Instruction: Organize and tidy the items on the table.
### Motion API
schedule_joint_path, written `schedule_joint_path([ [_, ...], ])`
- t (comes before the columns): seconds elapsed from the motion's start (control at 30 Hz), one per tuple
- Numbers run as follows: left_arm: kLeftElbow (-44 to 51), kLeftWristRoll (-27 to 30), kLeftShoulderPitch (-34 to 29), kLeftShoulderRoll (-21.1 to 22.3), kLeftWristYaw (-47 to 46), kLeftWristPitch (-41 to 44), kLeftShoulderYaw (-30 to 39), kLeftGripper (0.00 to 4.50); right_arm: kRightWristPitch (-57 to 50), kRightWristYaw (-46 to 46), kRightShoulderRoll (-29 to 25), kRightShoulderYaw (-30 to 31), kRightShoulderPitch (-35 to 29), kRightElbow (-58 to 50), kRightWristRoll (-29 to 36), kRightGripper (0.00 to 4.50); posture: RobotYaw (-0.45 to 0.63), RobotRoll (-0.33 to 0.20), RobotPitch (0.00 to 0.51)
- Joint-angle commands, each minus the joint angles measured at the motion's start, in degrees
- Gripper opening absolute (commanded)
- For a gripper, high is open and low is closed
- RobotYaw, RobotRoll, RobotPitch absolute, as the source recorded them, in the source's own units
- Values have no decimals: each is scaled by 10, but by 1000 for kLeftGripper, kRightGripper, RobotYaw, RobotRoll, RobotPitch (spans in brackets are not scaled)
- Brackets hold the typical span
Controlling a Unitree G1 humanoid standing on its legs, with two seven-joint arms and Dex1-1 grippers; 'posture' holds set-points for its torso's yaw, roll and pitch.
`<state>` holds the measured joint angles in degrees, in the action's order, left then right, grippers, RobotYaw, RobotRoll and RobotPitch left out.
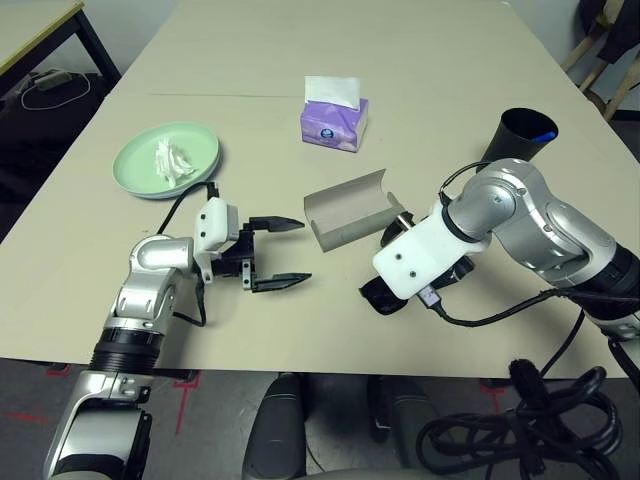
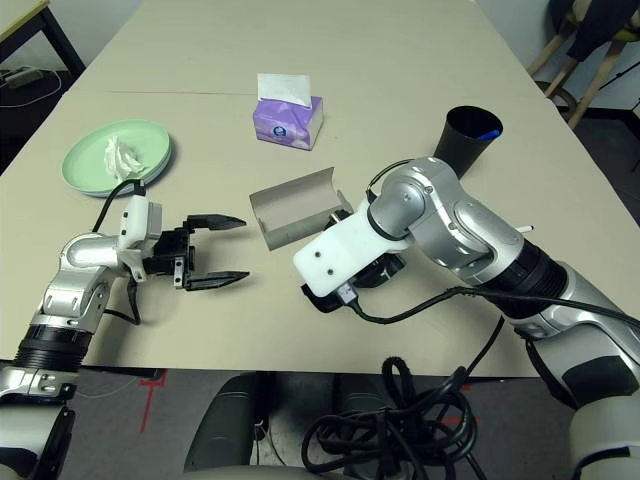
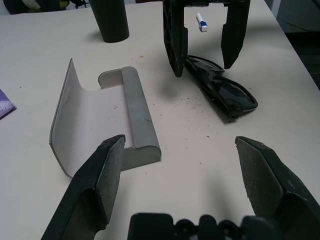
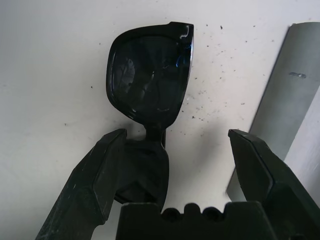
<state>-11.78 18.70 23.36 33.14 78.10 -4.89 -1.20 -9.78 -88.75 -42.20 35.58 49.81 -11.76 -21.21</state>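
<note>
Near the desk's (image 1: 250, 125) front edge, both tools, left (image 1: 308, 253) and right (image 4: 177, 132), gape wide, holding nothing; sunglasses (image 4: 150, 75) lie beneath the right.

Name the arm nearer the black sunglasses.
Right: its tool hovers just over the sunglasses; the left tool is off to the left of the grey case.

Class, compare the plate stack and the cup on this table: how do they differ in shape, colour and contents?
The plates are round and shallow, while the cup is tall and narrow. The top plate is mint green; the cup is black. The plates carry a crumpled white tissue, whereas the cup has something blue inside. Both stand on the table, each with something in or on it.
</note>
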Motion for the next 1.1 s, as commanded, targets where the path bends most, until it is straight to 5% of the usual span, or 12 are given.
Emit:
schedule_joint_path([
  [0.03,21,4,-12,6,2,-2,-8,4461,3,-6,-1,5,-13,-8,-4,4500,132,0,177],
  [0.87,57,38,-23,7,27,16,-15,4461,16,-3,19,7,-25,20,-24,4500,137,0,177],
  [1.1,62,38,-24,6,25,17,-16,4500,31,-4,20,14,-32,37,-36,2007,140,0,179],
])
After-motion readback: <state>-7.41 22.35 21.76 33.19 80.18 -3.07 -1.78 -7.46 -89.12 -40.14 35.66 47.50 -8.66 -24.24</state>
